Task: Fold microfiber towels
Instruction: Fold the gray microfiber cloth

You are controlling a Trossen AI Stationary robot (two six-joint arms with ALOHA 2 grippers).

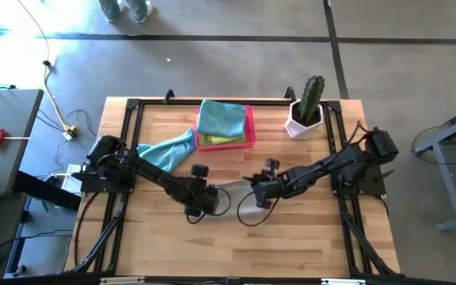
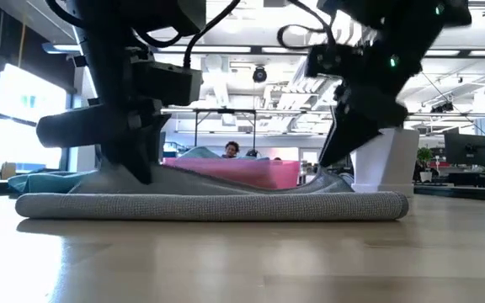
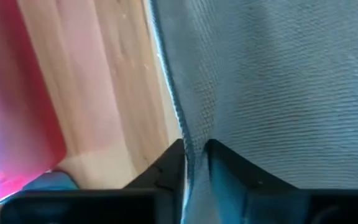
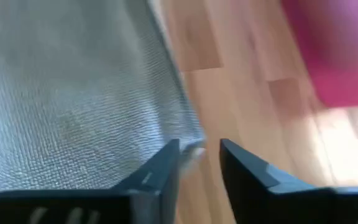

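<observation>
A grey microfiber towel [image 1: 229, 190] lies flat on the wooden table [image 1: 291, 237] between my two grippers; in the low view the grey towel [image 2: 213, 204] shows a thick rounded near edge. My left gripper [image 3: 196, 168] stands at its left end, with the cloth's edge between its fingers. My right gripper [image 4: 199, 155] is open at the right end, with a towel corner [image 4: 193, 148] just at the gap. A loose teal towel [image 1: 167, 150] lies behind on the table, with one end against the pink tray [image 1: 251, 131]. My left gripper is opening to let go of the grey towel's edge [image 3: 194, 140] between its two fingers, slanting down from the table's left. One layer or several, I cannot tell. The cloth rises a little toward the fingers [image 2: 133, 172], and the rest lies flat on the table. My right gripper: I cannot tell whether a fingertip [image 4: 166, 163] touches the towel corner.
The pink tray at the far middle holds a folded teal towel [image 1: 220, 117] on a lime one [image 1: 222, 140]. A cactus in a white pot [image 1: 305, 111] stands at the far right. Black frame rails [image 1: 125, 142] run along the table's sides. A person's feet [image 1: 125, 8] show beyond the far edge.
</observation>
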